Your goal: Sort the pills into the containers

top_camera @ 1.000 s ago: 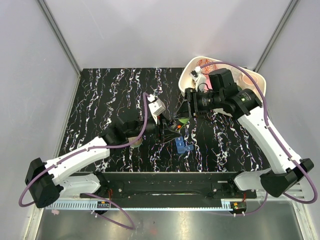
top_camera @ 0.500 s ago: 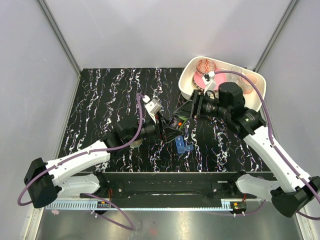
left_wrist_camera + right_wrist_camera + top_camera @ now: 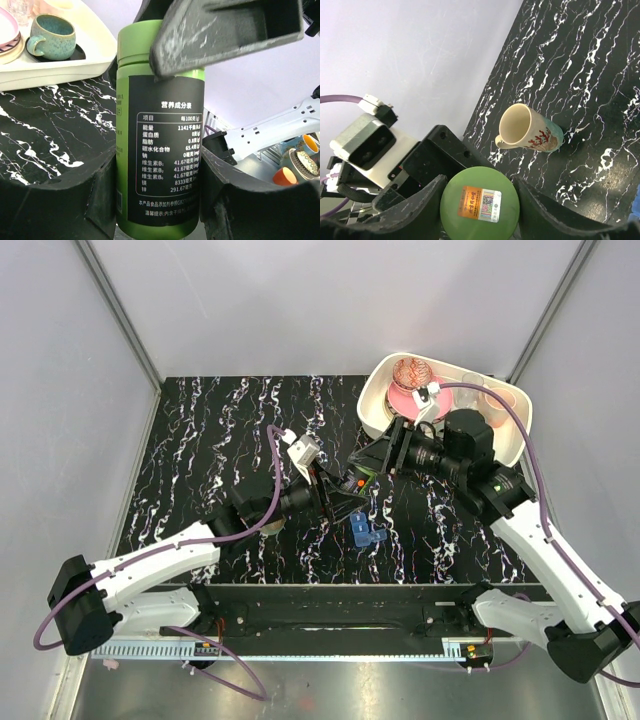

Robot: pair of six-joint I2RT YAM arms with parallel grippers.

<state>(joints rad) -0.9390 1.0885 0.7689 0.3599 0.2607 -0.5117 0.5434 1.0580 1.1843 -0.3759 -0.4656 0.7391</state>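
Observation:
A green pill bottle [image 3: 160, 125] with a black label stands upright between both grippers above the black marble table [image 3: 200, 440]. My left gripper [image 3: 160, 197] is shut on the bottle's lower body. My right gripper [image 3: 480, 206] is opening around its green cap [image 3: 479, 192] from above; one of its fingers [image 3: 225, 30] shows in the left wrist view. In the top view the bottle [image 3: 357, 483] is mid-table between the left gripper [image 3: 335, 500] and the right gripper [image 3: 368, 468]. The small blue pill box [image 3: 367, 532] lies just in front of them. No loose pills show.
A beige mug [image 3: 530, 131] with red coral print stands upright on the table, mostly hidden under the left arm in the top view [image 3: 268, 524]. A white tray [image 3: 375, 390] at the back right holds a pink plate, a mesh ball and cups [image 3: 52, 35].
The right arm has turned, its gripper staying nearly in place at the bottle. The left arm has barely moved, still holding the bottle.

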